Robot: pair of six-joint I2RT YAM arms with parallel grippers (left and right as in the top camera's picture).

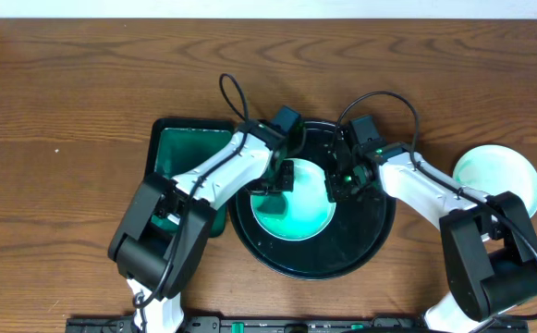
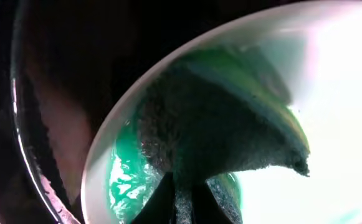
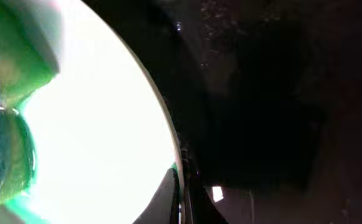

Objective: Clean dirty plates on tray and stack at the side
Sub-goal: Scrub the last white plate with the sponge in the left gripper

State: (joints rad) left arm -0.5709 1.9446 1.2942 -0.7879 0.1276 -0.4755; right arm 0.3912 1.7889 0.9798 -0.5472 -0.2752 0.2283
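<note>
On the wooden table (image 1: 65,92), front middle, the black round tray (image 1: 277,264) holds a teal-smeared plate (image 1: 296,222), the left gripper (image 1: 285,176) clamped on a dark sponge (image 2: 218,124) upon it, the right gripper (image 1: 342,182) pinching its rim; the left arm (image 1: 217,176) overlaps a green tray (image 1: 180,148), and another plate (image 1: 494,176) lies by the right edge.

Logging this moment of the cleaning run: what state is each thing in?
tray: carrying one plate
plate on the tray: smeared teal-green
sponge: pressed on that plate
left end effector: shut on the sponge
right end effector: shut on that plate's rim
second plate: off the tray, faintly green
</note>
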